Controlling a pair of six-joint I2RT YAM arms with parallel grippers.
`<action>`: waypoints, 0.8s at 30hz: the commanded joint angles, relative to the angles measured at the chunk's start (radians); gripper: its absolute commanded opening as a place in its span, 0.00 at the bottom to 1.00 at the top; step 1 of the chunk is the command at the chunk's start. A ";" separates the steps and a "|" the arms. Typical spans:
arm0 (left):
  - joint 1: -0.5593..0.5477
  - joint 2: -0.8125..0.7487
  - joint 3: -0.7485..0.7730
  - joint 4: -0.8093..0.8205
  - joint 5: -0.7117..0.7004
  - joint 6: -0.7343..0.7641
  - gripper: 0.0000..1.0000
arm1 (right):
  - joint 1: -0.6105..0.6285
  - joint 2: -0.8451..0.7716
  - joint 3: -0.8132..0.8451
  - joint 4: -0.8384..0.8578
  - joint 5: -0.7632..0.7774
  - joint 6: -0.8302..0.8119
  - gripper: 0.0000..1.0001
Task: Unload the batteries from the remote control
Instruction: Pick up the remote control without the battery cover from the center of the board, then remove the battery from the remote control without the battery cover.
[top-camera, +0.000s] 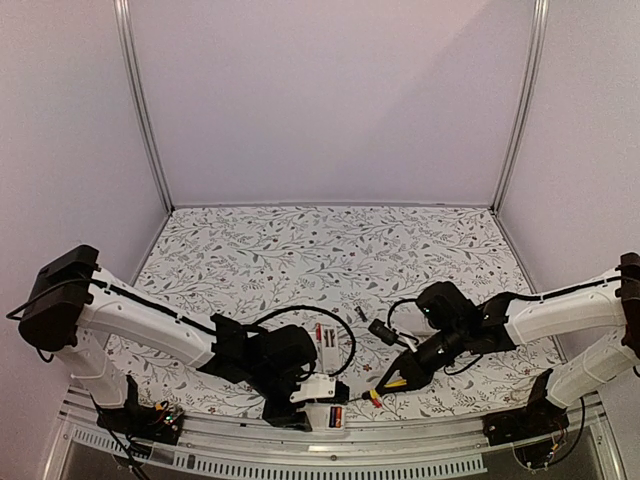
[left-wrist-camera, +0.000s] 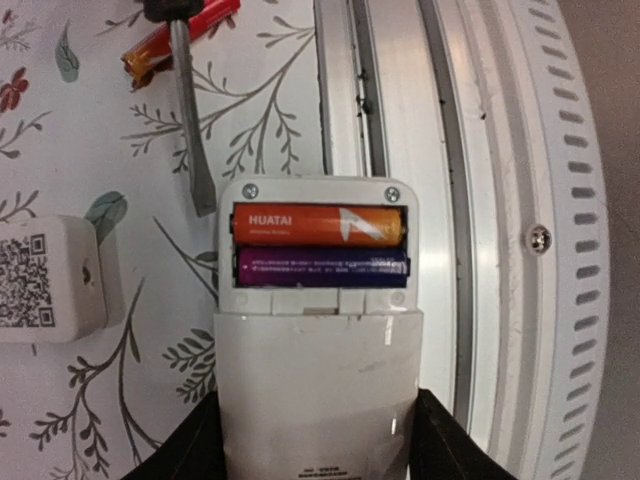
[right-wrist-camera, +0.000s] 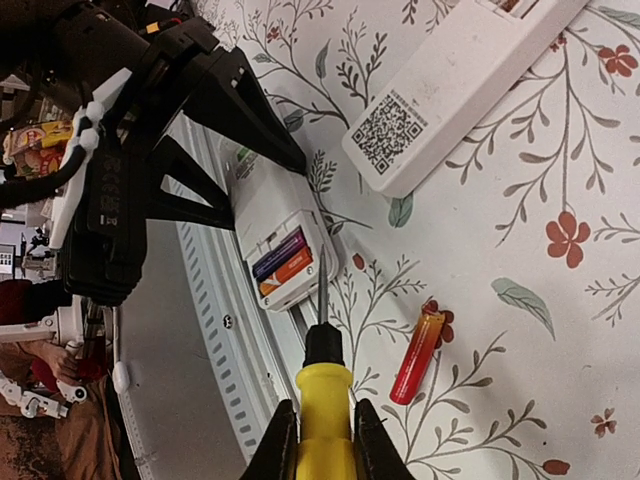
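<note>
Orange battery (left-wrist-camera: 318, 225) and purple battery (left-wrist-camera: 322, 266) sitting side by side in open compartment of remote control (left-wrist-camera: 318, 340). Left hand (left-wrist-camera: 318, 400) grasping remote control body at bench (left-wrist-camera: 60, 130) edge. Right hand (right-wrist-camera: 322, 440) clenching yellow-handled screwdriver (right-wrist-camera: 322, 385), tip resting at remote control corner. Loose red-orange battery (right-wrist-camera: 418, 357) lying nearby.

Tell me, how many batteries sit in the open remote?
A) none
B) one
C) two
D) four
C: an orange battery and a purple battery lie side by side in the open bay of the remote.
</note>
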 joint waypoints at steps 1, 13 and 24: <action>0.012 0.032 0.005 0.006 -0.026 0.017 0.34 | -0.002 -0.035 -0.012 0.016 -0.033 0.003 0.00; 0.012 0.035 0.008 0.006 -0.030 0.015 0.33 | -0.003 -0.033 -0.047 0.057 -0.056 0.031 0.00; 0.012 0.038 0.009 0.005 -0.030 0.015 0.32 | -0.002 -0.012 -0.054 0.082 -0.049 0.034 0.00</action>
